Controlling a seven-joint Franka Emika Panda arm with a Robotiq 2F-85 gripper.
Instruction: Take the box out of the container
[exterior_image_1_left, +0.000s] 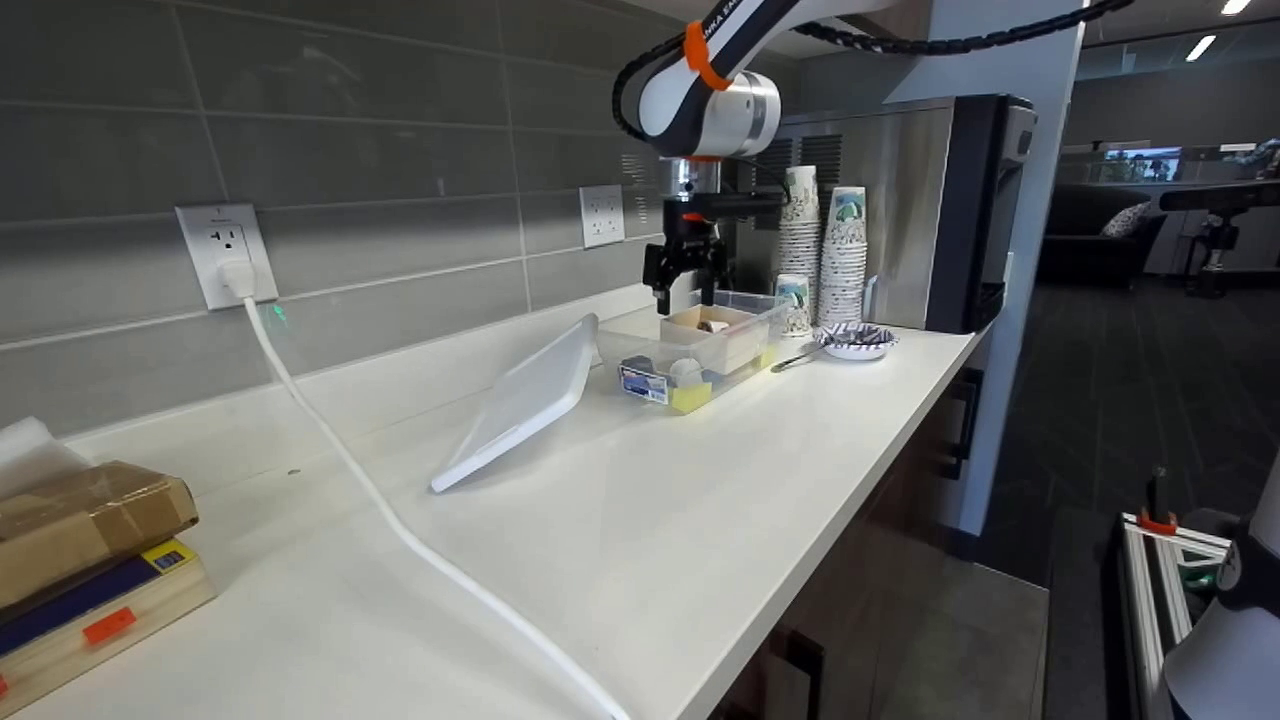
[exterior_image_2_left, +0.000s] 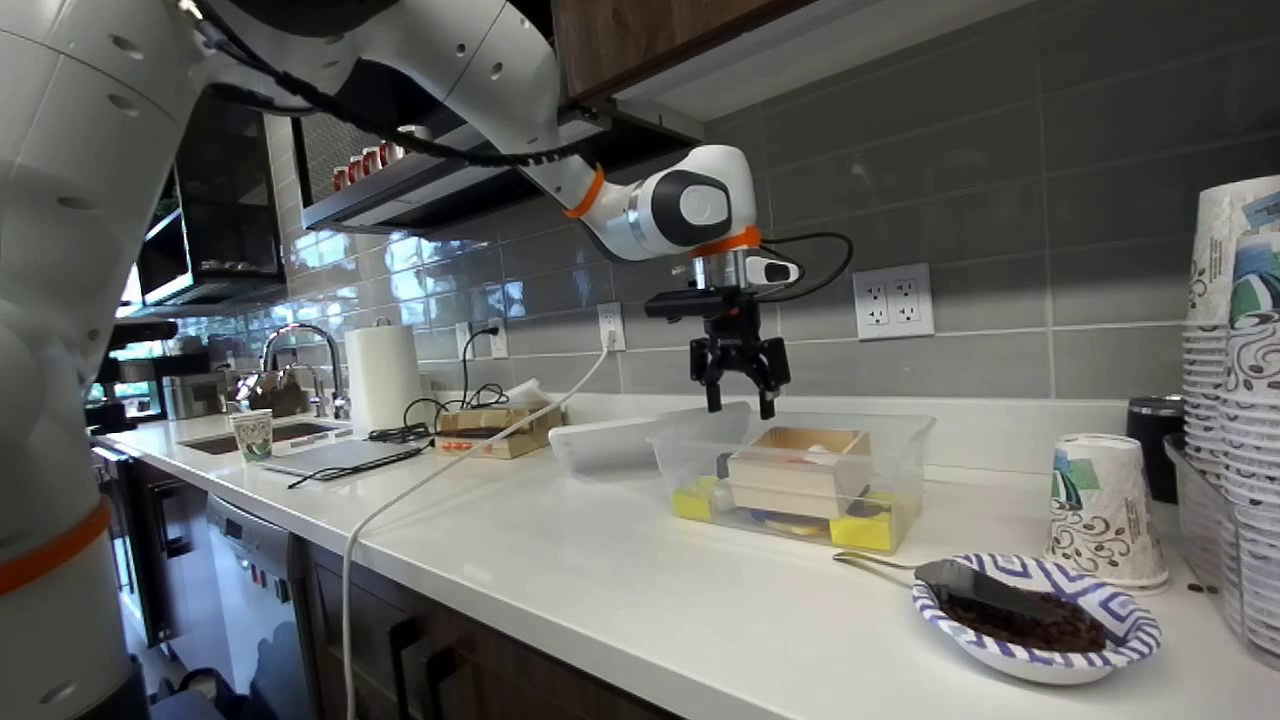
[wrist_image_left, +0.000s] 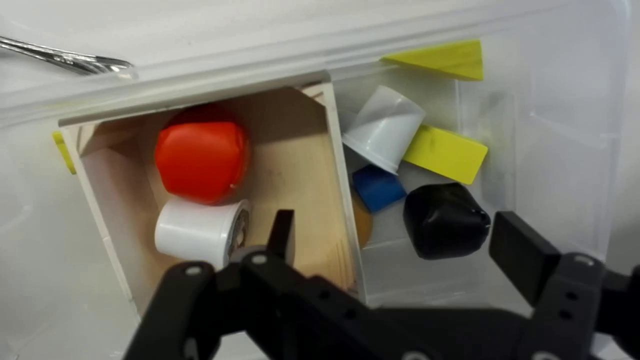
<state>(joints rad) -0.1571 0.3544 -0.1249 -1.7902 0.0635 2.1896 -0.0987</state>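
A white tabletop (exterior_image_2_left: 560, 545) carries a clear rectangular plastic bin (exterior_image_2_left: 893, 450), a flat whitish lid (exterior_image_1_left: 528, 400) tilted just beside it, a round bowl with blue zigzags (exterior_image_2_left: 1125, 640), an upturned patterned paper cup (exterior_image_2_left: 1105, 510) and an upright white paper-towel roll (exterior_image_2_left: 385, 375); a white cord (exterior_image_1_left: 450, 568) crosses the tabletop.

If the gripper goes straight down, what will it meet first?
Likely the wooden box: in the wrist view, its side wall shows between the fingers of the open gripper; depth is unclear.

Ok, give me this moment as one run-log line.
gripper: open, above clear bin; wooden box: inside clear bin, ungrasped; lid: off, tilted; removal: not yet done
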